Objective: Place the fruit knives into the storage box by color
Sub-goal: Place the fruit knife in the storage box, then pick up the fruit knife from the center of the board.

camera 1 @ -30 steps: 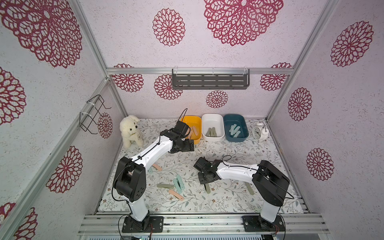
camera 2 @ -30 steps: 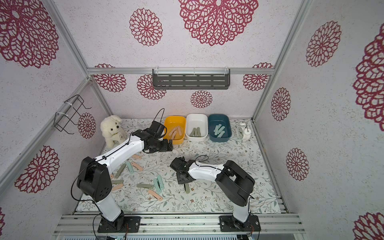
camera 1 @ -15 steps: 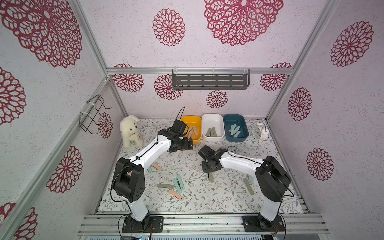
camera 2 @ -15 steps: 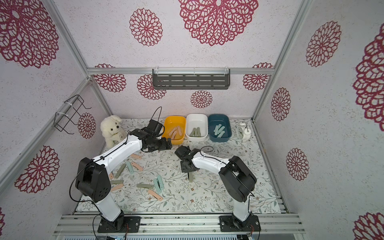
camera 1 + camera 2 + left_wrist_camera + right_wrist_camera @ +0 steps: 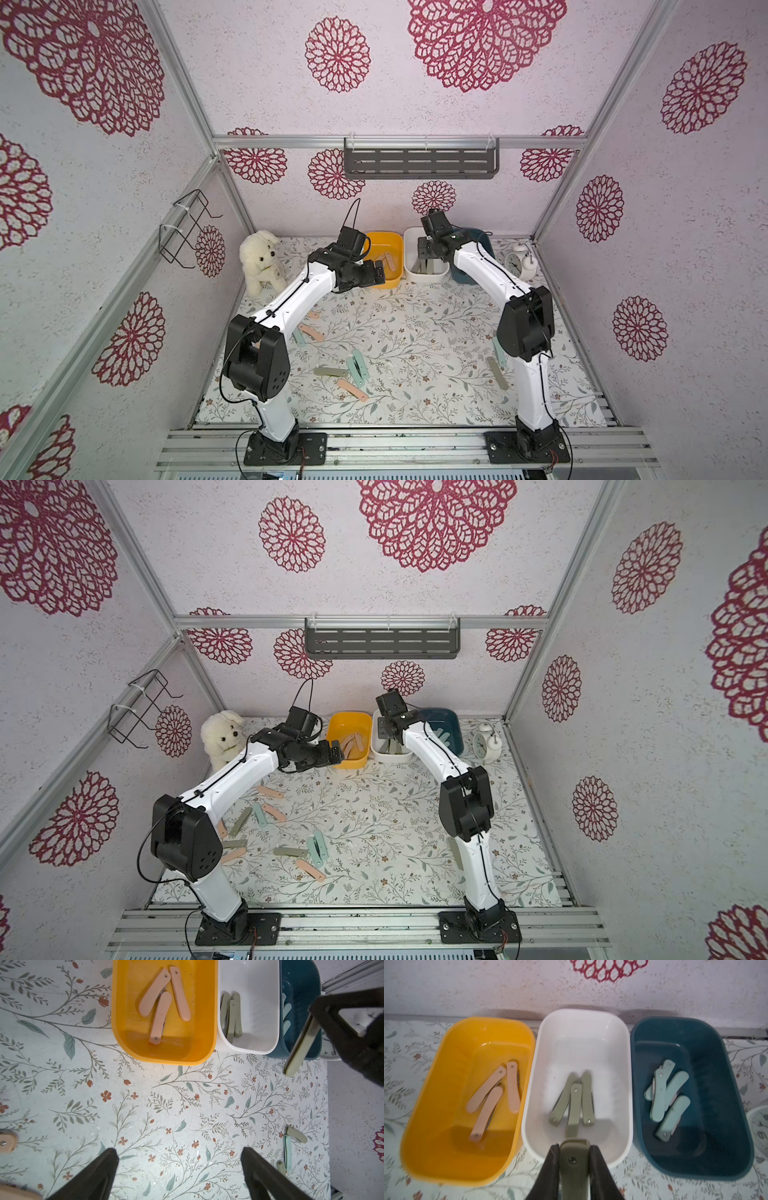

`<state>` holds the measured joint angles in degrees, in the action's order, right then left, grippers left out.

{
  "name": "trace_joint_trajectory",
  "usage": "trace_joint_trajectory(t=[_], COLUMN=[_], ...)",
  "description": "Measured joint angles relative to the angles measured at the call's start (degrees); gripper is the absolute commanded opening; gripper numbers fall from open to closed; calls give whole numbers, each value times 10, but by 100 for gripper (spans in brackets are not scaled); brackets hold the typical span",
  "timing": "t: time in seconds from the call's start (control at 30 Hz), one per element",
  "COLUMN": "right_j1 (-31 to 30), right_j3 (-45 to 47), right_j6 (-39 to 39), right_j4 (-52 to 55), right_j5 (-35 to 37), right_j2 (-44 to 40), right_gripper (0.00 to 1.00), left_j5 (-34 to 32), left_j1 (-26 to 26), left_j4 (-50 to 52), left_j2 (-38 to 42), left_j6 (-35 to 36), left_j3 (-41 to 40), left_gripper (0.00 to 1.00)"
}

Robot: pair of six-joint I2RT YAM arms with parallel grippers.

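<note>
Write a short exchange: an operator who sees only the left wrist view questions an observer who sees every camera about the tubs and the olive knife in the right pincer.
Operator: The olive knife seems to hang in front of the dark teal tub. Which tub is it really lined up with?
Observer: In the right wrist view the right pincer holds it at the near rim of the white tub.
Operator: What lies inside the dark teal tub? I see only slivers.
Observer: Only mint knives, piled together.
</note>
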<state>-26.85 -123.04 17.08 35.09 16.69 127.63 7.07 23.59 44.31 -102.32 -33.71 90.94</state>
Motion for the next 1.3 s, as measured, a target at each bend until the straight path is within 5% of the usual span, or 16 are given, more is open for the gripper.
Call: trace_joint_trajectory(t=[0.33, 0.7, 0.77, 0.9, 1.3], right_j1=[38, 37, 37, 34, 37], right_j3=[-406, -424, -379, -98, 499], right_j6=[-32, -53, -54, -63, 15], right_j4=[109, 180, 176, 104, -13], right_j5=[-10, -24, -25, -32, 5], right_j2=[286, 292, 263, 88, -384], right_gripper=[18, 57, 63, 75, 76], left_j5=[0, -17, -22, -29, -31], left_j1=[-4, -5, -5, -4, 68], left_j4=[9, 48, 57, 70, 84], left_j2=[-27, -30, -29, -11, 34], left_j6=[-3, -22, -28, -38, -77], left_j3=[13, 13, 10, -14, -103], left_gripper=[97, 97, 97, 97, 97])
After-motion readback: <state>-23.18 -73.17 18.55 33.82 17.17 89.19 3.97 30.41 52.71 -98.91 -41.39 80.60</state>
